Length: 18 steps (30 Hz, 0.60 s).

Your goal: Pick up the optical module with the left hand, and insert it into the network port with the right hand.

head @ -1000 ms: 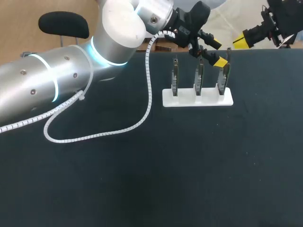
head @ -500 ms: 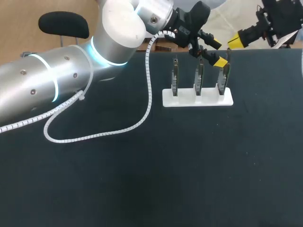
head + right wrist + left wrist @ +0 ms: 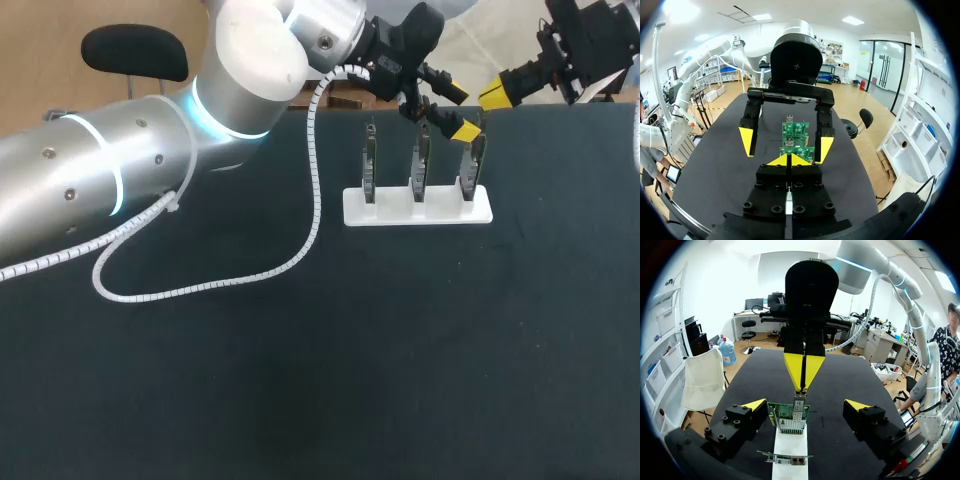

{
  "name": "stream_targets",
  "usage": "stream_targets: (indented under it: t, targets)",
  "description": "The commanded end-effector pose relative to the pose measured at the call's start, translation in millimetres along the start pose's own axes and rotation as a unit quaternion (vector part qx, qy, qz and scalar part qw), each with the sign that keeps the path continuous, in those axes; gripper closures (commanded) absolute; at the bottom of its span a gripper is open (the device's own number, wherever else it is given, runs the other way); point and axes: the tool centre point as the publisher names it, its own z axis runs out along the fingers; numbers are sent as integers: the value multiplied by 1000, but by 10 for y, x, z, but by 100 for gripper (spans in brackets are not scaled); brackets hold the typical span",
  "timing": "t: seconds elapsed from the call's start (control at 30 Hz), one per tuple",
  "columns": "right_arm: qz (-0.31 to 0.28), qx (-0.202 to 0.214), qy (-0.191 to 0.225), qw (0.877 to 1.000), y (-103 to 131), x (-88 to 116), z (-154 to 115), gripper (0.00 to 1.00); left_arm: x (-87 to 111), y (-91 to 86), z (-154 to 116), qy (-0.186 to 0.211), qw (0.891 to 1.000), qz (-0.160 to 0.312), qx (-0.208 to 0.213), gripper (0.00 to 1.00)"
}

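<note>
Module is pinched in the right tool's closed tips, just short of the port on the rightmost card. Left tool gapes wide, empty, straddling that card. Best to square up first, then press in gently.

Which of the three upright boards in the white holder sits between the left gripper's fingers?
The rightmost board in the head view; the other two stand clear.
</note>
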Motion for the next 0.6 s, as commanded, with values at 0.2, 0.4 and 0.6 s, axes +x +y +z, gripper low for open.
stream_targets:
  t: [0.2, 0.4, 0.6]
  targets:
    - [7, -5, 3, 1000, -17, 53, 41, 100, -10, 16, 4, 2, 1000, 0, 1, 0]
    - [11, -8, 7, 1000, -14, 93, 65, 100, -10, 16, 4, 2, 1000, 0, 1, 0]
    - [18, -11, 9, 1000, -21, 134, 100, 100, -10, 16, 4, 2, 1000, 0, 1, 0]
